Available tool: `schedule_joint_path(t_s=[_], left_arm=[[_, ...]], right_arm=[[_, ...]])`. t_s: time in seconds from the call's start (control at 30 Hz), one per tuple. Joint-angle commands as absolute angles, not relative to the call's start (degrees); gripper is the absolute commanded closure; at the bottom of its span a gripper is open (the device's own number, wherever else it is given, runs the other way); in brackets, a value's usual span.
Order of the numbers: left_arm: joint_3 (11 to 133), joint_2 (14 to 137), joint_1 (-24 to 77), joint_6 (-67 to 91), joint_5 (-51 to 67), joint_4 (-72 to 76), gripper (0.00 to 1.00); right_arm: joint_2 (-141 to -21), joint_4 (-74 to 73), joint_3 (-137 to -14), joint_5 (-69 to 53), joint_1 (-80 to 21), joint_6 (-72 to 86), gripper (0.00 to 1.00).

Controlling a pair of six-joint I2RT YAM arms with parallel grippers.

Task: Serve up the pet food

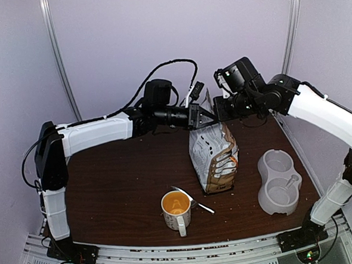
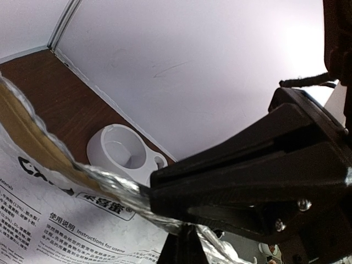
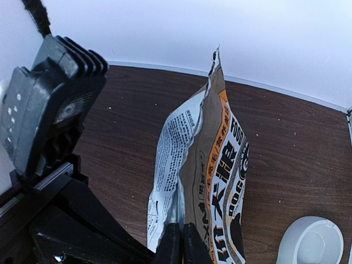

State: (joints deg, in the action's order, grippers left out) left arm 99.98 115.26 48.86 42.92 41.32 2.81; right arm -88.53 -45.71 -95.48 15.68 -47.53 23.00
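Note:
The pet food bag (image 1: 213,156) stands upright mid-table, white, tan and orange with black characters and "DOG". Its torn top is held from both sides. My left gripper (image 1: 202,117) is shut on the top's left edge; in the left wrist view the jaws (image 2: 165,215) pinch the silver-lined rim of the bag (image 2: 49,214). My right gripper (image 1: 218,112) is shut on the top's right edge; in the right wrist view it (image 3: 179,239) clamps the bag (image 3: 220,181). The kibble is hidden inside the bag.
A white double pet bowl (image 1: 279,181) sits right of the bag, and also shows in the wrist views (image 2: 124,154) (image 3: 311,242). An orange-lined white mug (image 1: 176,210) stands near the front edge, with a spoon (image 1: 193,200) beside it.

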Motion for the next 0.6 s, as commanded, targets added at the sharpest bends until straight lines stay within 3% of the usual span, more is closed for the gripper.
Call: schedule_joint_path(t_s=[0.0, 0.13, 0.57], left_arm=[[98.28, 113.39, 48.97, 41.68, 40.11, 1.20, 1.00], [97.66, 112.99, 48.98, 41.58, 39.44, 1.28, 1.00], [96.07, 112.94, 48.96, 43.13, 37.79, 1.53, 1.00]], right_arm=[[-90.05, -51.11, -97.01, 20.68, -47.29, 24.53, 0.96], [-90.81, -52.67, -97.51, 21.82, -47.21, 25.44, 1.00], [-87.85, -51.59, -94.40, 25.67, -46.49, 27.63, 1.00]])
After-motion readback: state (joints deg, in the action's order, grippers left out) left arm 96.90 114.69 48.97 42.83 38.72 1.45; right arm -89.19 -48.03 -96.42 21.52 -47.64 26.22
